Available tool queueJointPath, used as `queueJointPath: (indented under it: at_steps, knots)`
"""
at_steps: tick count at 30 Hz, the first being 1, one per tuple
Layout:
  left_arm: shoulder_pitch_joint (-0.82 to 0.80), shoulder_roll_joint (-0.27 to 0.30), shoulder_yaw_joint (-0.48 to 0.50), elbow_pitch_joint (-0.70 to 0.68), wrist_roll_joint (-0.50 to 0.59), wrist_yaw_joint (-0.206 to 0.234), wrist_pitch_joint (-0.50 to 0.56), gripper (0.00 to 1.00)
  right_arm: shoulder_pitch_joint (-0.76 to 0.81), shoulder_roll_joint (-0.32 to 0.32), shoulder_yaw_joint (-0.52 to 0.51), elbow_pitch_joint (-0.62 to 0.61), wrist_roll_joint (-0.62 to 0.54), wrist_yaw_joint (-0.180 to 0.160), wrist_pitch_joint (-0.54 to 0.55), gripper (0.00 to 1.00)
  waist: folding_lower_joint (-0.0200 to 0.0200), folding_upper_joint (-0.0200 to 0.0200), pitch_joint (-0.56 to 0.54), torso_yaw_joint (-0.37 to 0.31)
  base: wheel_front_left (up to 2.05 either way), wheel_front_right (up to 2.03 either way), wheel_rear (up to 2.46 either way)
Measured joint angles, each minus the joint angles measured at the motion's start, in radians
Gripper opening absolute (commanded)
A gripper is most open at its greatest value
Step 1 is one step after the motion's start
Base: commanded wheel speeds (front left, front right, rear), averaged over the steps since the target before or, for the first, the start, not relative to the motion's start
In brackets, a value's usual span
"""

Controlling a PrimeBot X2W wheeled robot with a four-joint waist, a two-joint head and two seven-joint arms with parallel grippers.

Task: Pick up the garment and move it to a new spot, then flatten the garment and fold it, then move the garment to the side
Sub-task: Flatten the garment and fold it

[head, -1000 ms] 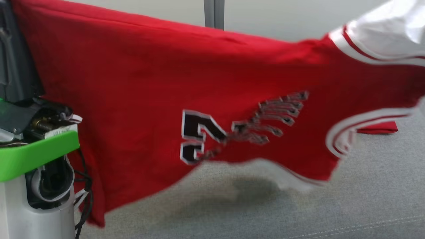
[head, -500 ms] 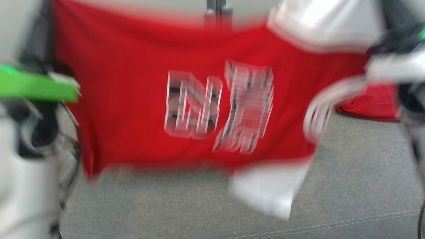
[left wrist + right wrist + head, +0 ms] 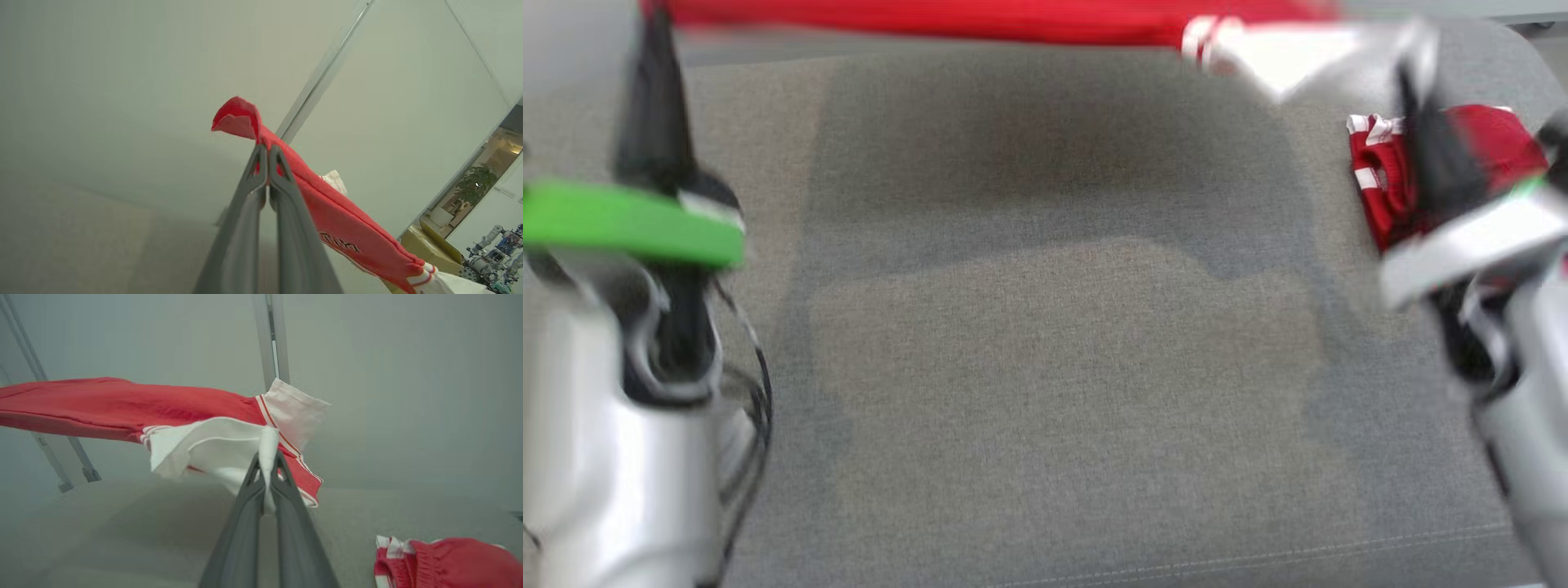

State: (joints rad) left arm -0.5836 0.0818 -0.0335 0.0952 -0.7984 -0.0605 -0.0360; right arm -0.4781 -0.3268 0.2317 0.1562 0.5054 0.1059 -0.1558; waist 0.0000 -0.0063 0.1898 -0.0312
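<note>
Head view has the garment [image 3: 931,20] as a red band stretched across the top edge, hanging clear above the grey cushion [image 3: 1054,392]. Left gripper [image 3: 267,149] has its jaws clamped on a red corner. Right gripper [image 3: 267,457] has its jaws clamped on a white part, and the cloth runs taut between the two. I judge this to be the flattening step, with the swing out and down already under way. The next move calls for lowering both arms together with the span kept tight, so the cloth lands flat on bare cushion, apart from the red bundle [image 3: 449,559] at the right.
</note>
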Motion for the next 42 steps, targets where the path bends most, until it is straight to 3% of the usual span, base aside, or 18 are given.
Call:
queueJointPath:
  at_steps: [4, 9, 23, 34, 42]
  knots:
    - [0.222, -0.023, 0.01, 0.091, -0.014, 0.008, -0.034, 0.0, 0.185, 0.018, 0.092, 0.105, 0.0, 0.008, 0.005, 0.0, 0.0, 0.0, 0.021, -0.004, 0.0, 0.0, 0.0]
    - [0.412, -0.042, -0.004, 0.219, -0.03, -0.003, -0.087, 0.0, 0.244, 0.045, 0.1, 0.161, 0.017, 0.009, -0.058, 0.0, 0.0, 0.0, 0.036, -0.018, 0.0, 0.0, 0.0]
    - [0.454, -0.044, -0.012, 0.273, -0.066, -0.053, -0.19, 0.0, 0.334, 0.033, 0.183, 0.11, -0.036, 0.017, -0.094, 0.0, 0.0, 0.0, -0.052, -0.013, 0.0, 0.0, 0.0]
    - [0.638, -0.041, 0.005, 0.27, -0.08, -0.054, -0.207, 0.0, 0.509, 0.037, 0.22, 0.129, -0.027, 0.017, -0.094, 0.0, 0.0, 0.0, -0.149, -0.05, 0.0, 0.0, 0.0]
    - [0.666, -0.041, -0.006, 0.288, -0.078, -0.054, -0.212, 0.0, 0.529, 0.039, 0.238, 0.152, -0.016, 0.017, -0.094, 0.0, 0.0, 0.0, -0.169, -0.062, 0.0, 0.0, 0.0]
